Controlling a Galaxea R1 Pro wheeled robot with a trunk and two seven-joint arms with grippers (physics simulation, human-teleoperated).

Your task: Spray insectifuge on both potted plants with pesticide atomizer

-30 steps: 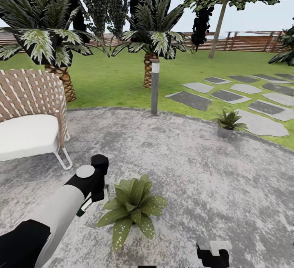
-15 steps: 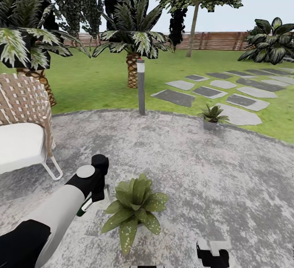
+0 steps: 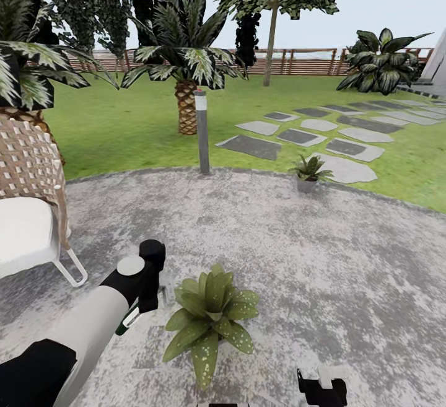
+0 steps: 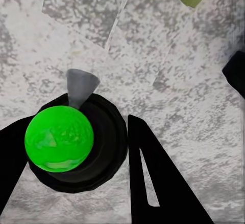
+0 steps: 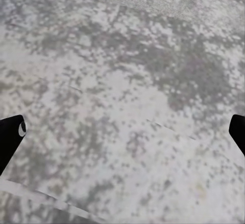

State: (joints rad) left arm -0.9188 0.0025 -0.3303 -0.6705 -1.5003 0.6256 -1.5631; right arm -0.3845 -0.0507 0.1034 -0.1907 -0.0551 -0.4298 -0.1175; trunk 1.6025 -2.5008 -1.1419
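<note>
My left gripper [image 3: 150,280] is shut on the pesticide atomizer [image 4: 59,138], whose round dark body, bright green cap and pale grey nozzle sit between the black fingers [image 4: 153,178] in the left wrist view. It hovers low over the paved patio [image 3: 322,258], just left of the nearer potted plant [image 3: 210,317], a speckled green rosette. The second potted plant [image 3: 308,171] stands in a grey pot at the patio's far edge. Down at the head view's lower edge, my right gripper [image 3: 322,389] is open above bare paving, its fingertips [image 5: 10,137] wide apart.
A wicker chair [image 3: 28,209] with a white cushion stands at the left. A grey lamp post [image 3: 202,131] rises at the patio's far rim, with a palm [image 3: 186,106] behind it. Stepping stones [image 3: 297,136] cross the lawn toward a wooden fence [image 3: 297,63].
The head view has swung to the right, so chair, post and the farther plant sit further left in the picture. Both arms hold the same pose in the view.
</note>
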